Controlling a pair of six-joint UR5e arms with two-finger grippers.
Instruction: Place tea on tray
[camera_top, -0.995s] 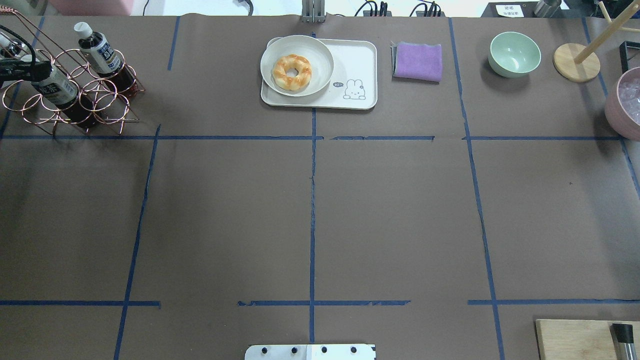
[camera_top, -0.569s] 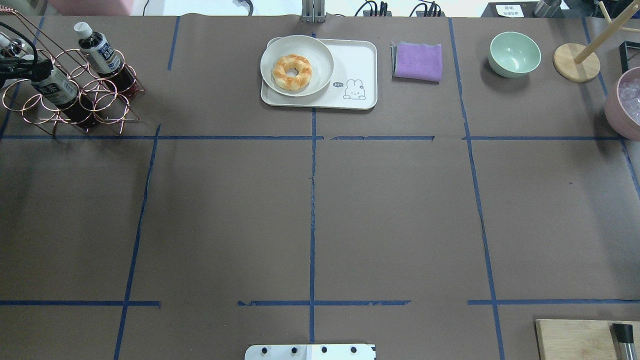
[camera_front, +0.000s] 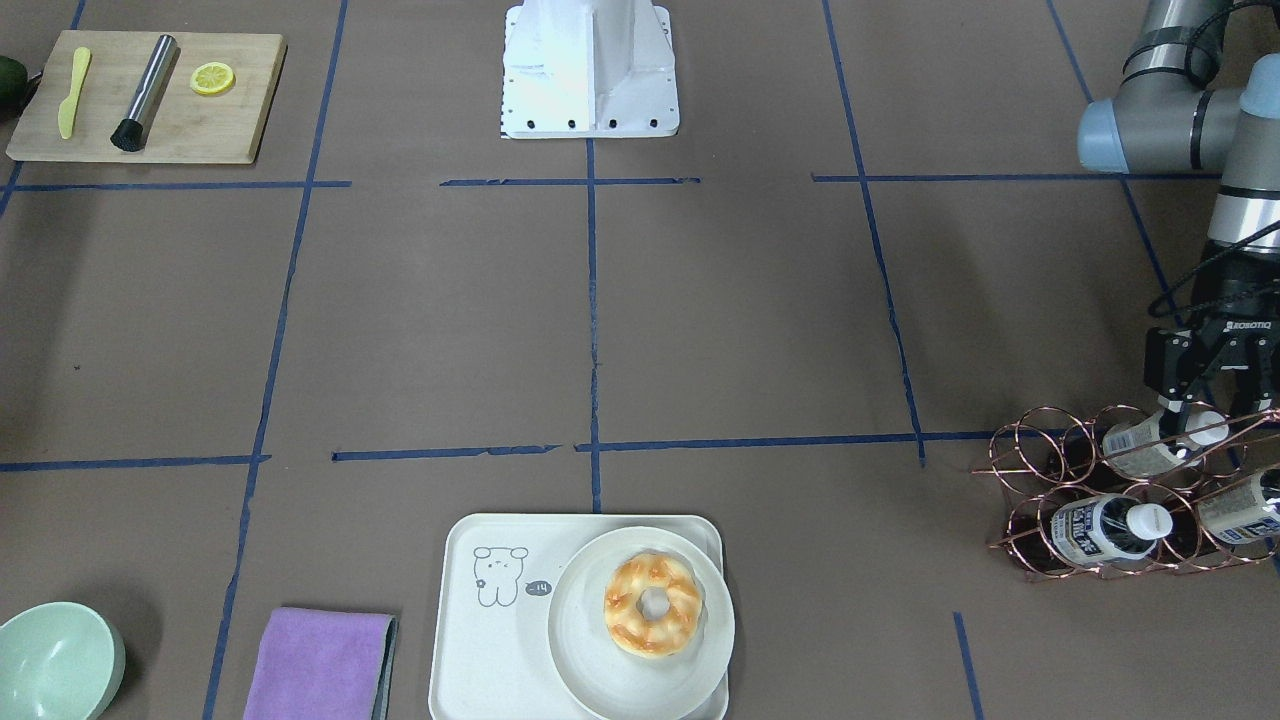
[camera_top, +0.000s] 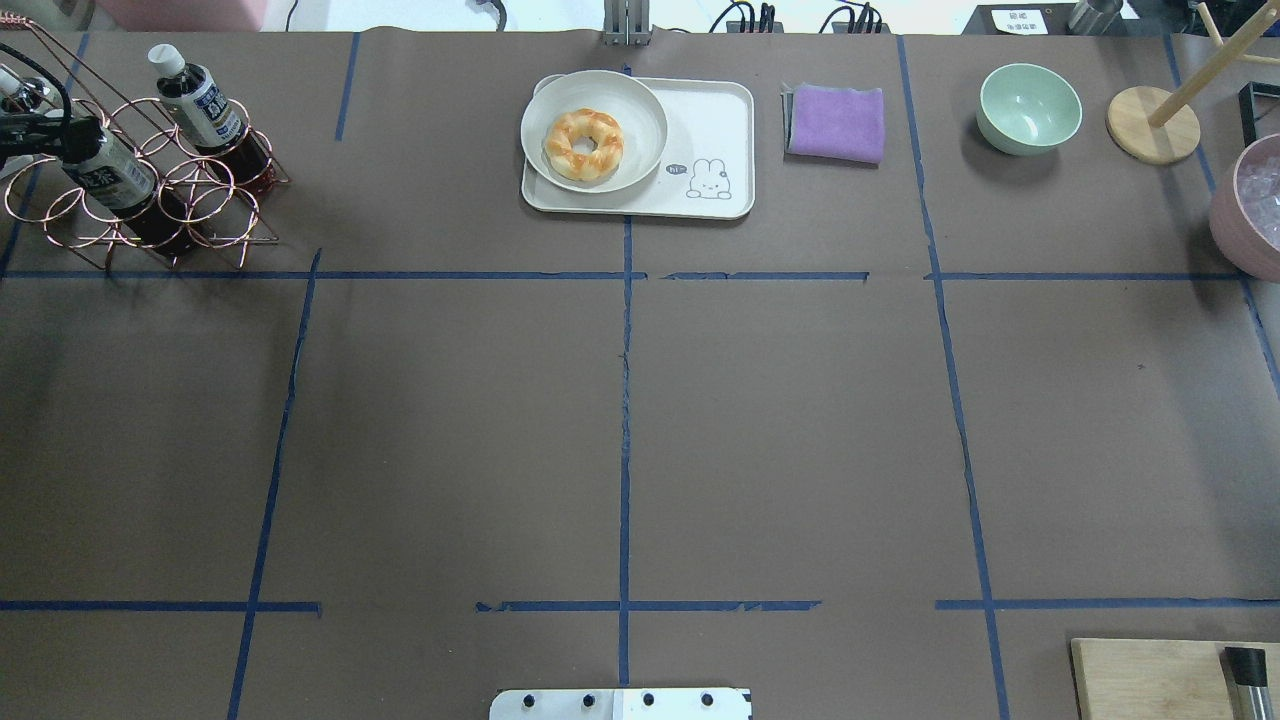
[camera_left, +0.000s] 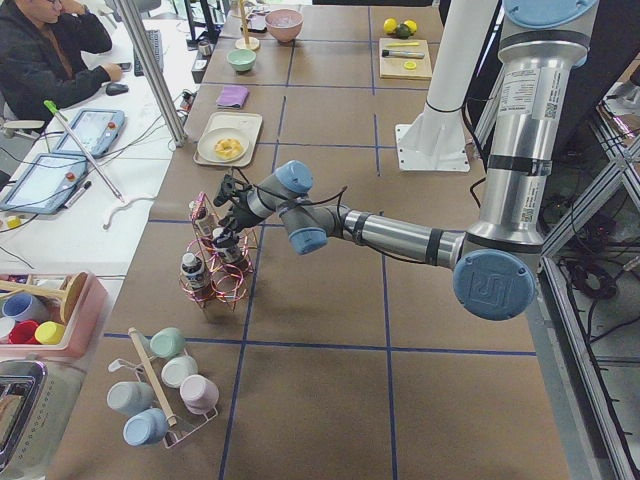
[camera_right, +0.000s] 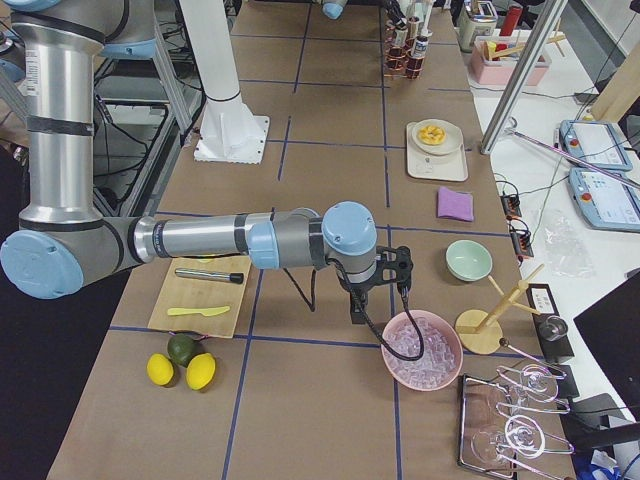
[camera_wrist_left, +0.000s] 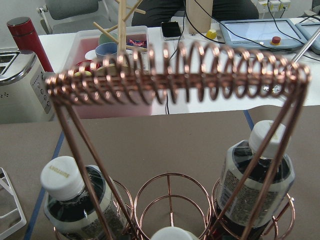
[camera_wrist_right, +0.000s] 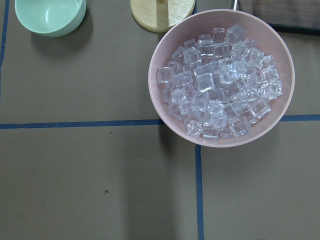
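Three tea bottles stand upright in a copper wire rack (camera_front: 1040, 470) at the table's far left. My left gripper (camera_front: 1203, 420) hangs over the bottle nearest my base (camera_front: 1140, 447), and its fingers look open on either side of the white cap. In the overhead view the gripper (camera_top: 40, 128) hides that bottle's (camera_top: 105, 178) cap. The cap shows at the bottom of the left wrist view (camera_wrist_left: 172, 234). The cream tray (camera_top: 715, 120) with the line drawing lies at the far middle. My right gripper (camera_right: 378, 262) shows only in the exterior right view, and it is open.
A round plate (camera_top: 640, 100) with a doughnut (camera_top: 583, 145) fills the tray's left half. The other two bottles (camera_front: 1095, 525) (camera_front: 1235, 510) stay in the rack. A purple cloth (camera_top: 835, 122), a green bowl (camera_top: 1030, 108), a pink bowl of ice (camera_wrist_right: 222, 77) and a wooden board (camera_front: 145, 95) are also on the table.
My left gripper has barely moved in the overhead view. The bottle stays in the rack. Nothing else has moved.
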